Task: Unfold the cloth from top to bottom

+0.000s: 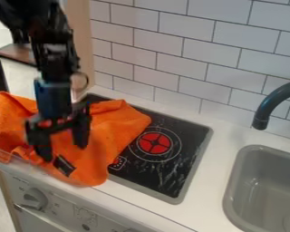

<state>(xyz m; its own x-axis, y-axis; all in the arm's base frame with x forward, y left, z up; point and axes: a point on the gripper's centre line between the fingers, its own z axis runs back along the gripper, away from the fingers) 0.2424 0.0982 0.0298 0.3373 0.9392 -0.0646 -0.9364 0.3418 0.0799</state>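
Note:
The black gripper [62,147] hangs over the left part of the counter, its two fingers well apart and pointing down at the cloth. An orange cloth [114,129] lies below and around it, spread over the left half of the stovetop and the counter to its left. Folds and bunched fabric show at the cloth's lower left, near a dark label patch [64,166]. Its front corner hangs by the counter's front edge. The gripper hides part of the cloth's middle, and whether the fingertips touch the fabric I cannot tell.
The black stovetop [166,174] has a red burner ring to the cloth's right. Farther right are a grey sink [235,181] and a dark curved faucet [271,106]. A white tiled wall [195,59] rises behind the counter, and an oven front with a knob [35,198] is below.

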